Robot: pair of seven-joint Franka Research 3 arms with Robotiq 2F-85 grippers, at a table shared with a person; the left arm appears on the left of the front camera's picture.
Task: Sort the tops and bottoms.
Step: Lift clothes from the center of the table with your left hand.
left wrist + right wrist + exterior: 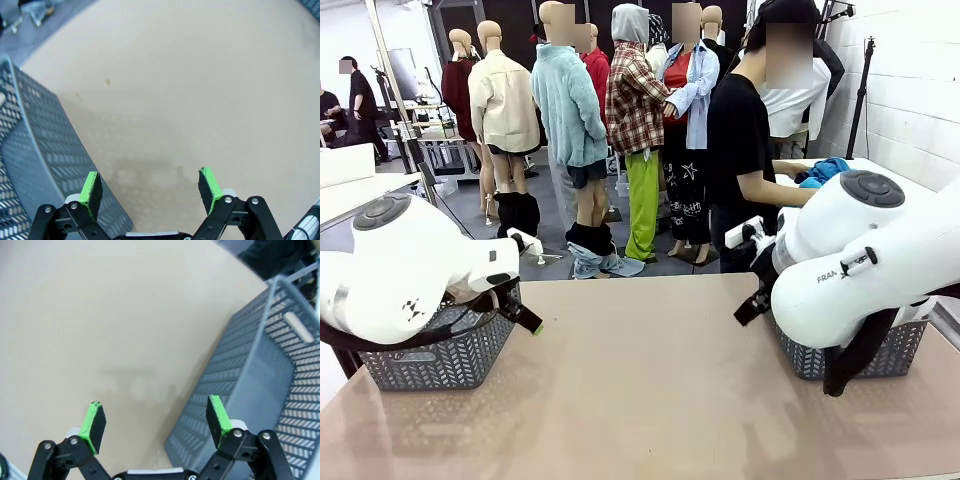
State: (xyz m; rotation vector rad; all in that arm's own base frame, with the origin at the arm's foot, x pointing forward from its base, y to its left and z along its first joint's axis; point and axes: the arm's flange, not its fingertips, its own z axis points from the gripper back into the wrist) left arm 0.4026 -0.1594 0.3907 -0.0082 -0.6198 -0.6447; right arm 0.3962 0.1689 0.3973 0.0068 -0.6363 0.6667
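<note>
Tan table (640,400), front view, with a clothing room behind. The left basket (440,365) sits at eight o'clock and the right basket (900,350) at four o'clock, both grey and slatted. The task's cloth is off the table: blue fabric (823,170) lies bunched on a white surface at two o'clock, just beside the forearm of the person (740,150) at the far side. Whether it is a top or a bottom cannot be told from here. The left fingers (523,315) hang just beside the left basket's inner corner, and the right fingers (750,305) hang beside the right basket. Neither pair touches anything.

Left wrist view — the left fingers (91,192) are spread wide, green pads well apart, with nothing between them. The table lies below, and the left basket's wall runs from nine to seven o'clock.

Right wrist view — the right fingers (219,420) are equally wide and hold nothing. The right basket fills three to five o'clock, and one pad hangs over its rim.

Step in hand, as judged: the first pick, which waits on a garment reaching the table. To do it well:
- Leave both pairs of fingers wide and away from the middle while the person lays the cloth down.
- Descend on a raised fold, not a flat patch.
- Pinch through all layers.
- Lift until the hem clears the basket rim.
- Give tops one basket and bottoms the other.
</note>
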